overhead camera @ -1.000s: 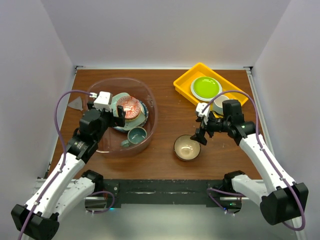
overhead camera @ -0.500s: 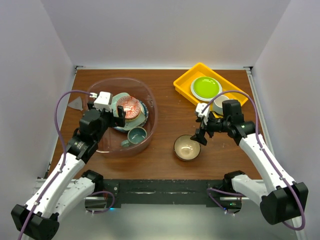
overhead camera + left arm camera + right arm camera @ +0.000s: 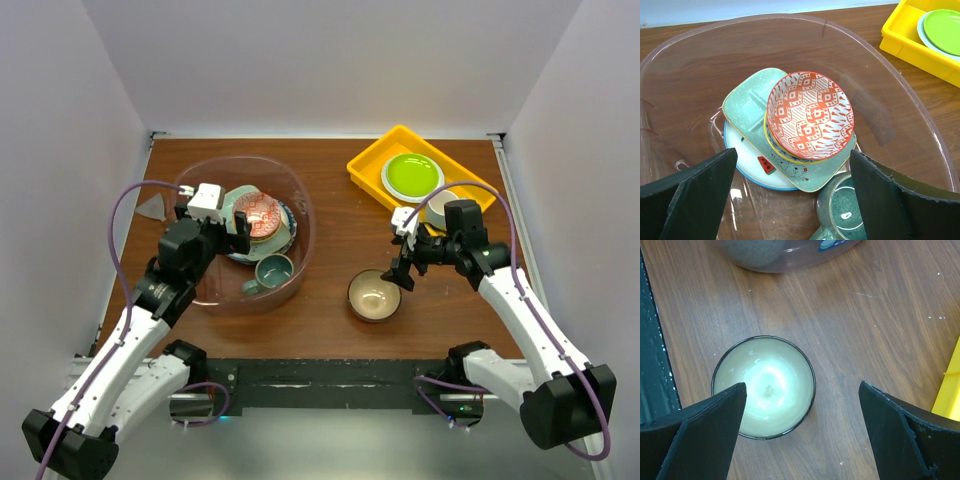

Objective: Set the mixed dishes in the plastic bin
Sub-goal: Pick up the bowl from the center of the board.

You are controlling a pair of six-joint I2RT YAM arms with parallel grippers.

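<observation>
No movement this past second: left end effector (image 3: pixel 213 222) hangs apart over the stocked plastic bin (image 3: pixel 240 158); right end effector (image 3: pixel 403 250), apart, hovers above the remaining bowl (image 3: pixel 374 294), not yet lifted off the tabletop (image 3: pixel 330 180).

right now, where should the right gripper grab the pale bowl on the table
Probably pinch the rim of the bowl, one finger inside, one outside, coming straight down. It stands upright, mouth up, nothing touching it, and the open right gripper hangs above its side nearest the yellow tray.
</observation>
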